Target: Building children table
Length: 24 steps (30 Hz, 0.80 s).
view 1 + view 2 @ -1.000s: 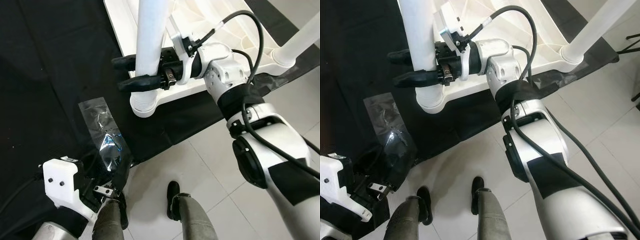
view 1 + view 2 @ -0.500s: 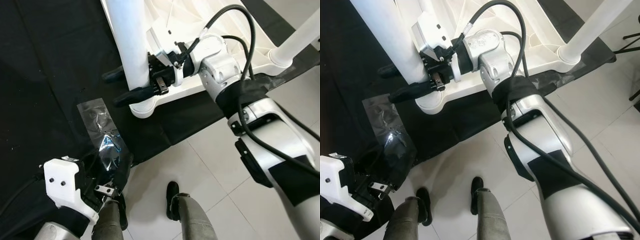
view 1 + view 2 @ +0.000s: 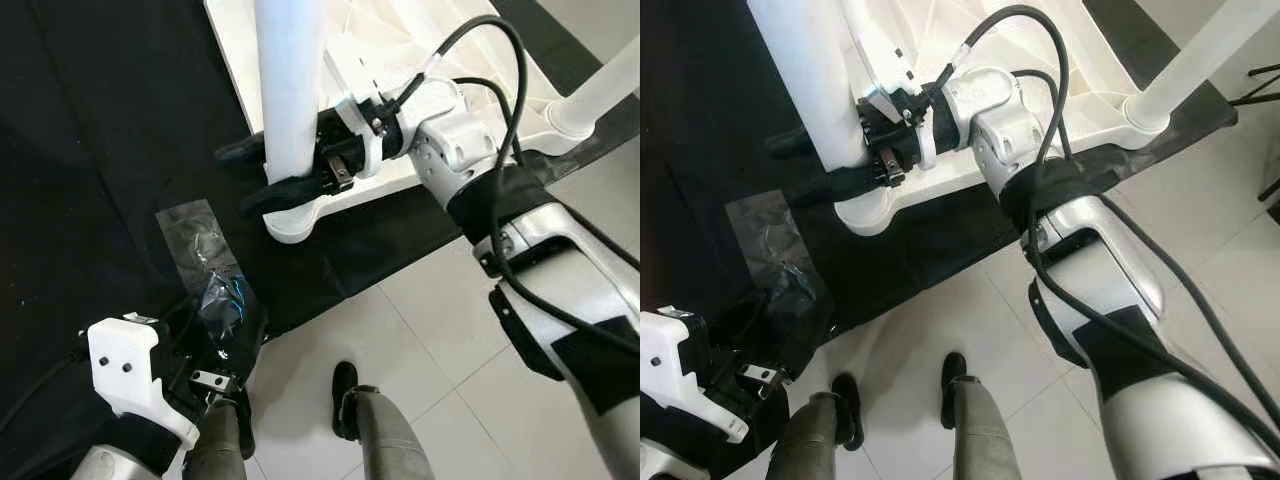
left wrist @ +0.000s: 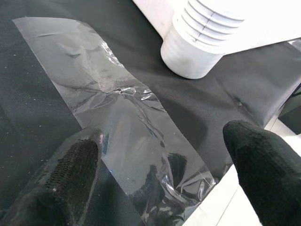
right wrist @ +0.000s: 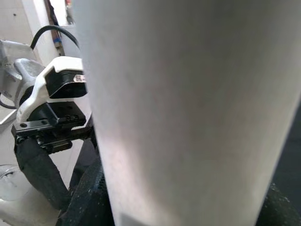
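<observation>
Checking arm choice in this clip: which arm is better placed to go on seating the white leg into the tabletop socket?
The right. The right gripper is clamped around the white table leg just above its socket, while the left gripper hangs open over the plastic wrapper on the black cloth.

Smooth white plastic table leg (image 3: 289,90) — matt black cloth (image 3: 100,120).

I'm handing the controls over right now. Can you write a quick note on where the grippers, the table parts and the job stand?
Right gripper: jaws closed around the white table leg, just above its corner socket.
Left gripper: jaws open, hovering low over the clear plastic bag on the black cloth.
Tabletop lies upside down on the cloth; another leg stands in its near right corner.
Done: one leg up.
Left: seating the held leg looks unfinished; I cannot tell how firmly it sits.
</observation>
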Tool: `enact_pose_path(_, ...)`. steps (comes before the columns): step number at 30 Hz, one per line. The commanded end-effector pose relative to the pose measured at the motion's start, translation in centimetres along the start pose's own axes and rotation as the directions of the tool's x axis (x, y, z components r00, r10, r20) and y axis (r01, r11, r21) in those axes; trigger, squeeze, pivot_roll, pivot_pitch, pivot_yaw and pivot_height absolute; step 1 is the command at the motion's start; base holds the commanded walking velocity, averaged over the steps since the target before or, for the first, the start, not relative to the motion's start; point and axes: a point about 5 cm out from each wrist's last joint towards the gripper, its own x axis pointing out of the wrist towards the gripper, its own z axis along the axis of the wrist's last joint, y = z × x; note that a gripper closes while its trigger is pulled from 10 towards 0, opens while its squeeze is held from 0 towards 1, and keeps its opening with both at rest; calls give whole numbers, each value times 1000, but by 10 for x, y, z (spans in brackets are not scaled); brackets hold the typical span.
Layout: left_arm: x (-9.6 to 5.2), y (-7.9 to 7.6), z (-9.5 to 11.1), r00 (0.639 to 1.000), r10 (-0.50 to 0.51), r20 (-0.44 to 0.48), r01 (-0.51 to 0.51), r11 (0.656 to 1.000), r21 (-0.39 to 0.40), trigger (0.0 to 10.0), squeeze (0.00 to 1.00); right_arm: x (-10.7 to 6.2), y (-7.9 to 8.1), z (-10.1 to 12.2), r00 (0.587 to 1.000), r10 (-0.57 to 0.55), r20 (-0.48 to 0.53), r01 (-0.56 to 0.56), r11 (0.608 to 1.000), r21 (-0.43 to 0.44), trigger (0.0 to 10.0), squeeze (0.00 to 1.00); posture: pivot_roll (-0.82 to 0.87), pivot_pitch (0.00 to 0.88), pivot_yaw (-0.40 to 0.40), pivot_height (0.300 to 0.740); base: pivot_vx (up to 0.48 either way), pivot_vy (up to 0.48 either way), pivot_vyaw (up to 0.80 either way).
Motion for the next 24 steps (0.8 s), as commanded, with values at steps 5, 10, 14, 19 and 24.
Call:
enact_pose_path(5,-3,-1,-3,1000,5,-25,-5,1000,-19,10000,0,1,19,-57,988,53,-146,-22,979,205,10000,0,60,475,-94,740,0,0,0)
enact_pose_path(10,-2,2,-2,999,33,-14,-33,999,-34,10000,0,-8,17,-66,978,-84,-191,131,961,245,10000,0,36,451,-113,740,0,0,0)
enact_pose_path(14,-1,8,0,998,65,15,-64,996,-60,10000,0,-12,26,-87,895,-348,-279,426,853,302,10000,0,22,414,-135,740,0,0,0)
enact_pose_path(19,-1,26,13,992,96,79,-93,995,-39,10000,0,5,84,-121,420,-789,-448,901,302,312,10000,0,41,390,-120,740,0,0,0)
enact_pose_path(24,8,40,32,988,53,148,-56,998,21,10000,0,39,133,-132,290,-823,-488,939,147,311,10000,0,45,355,-78,740,0,0,0)
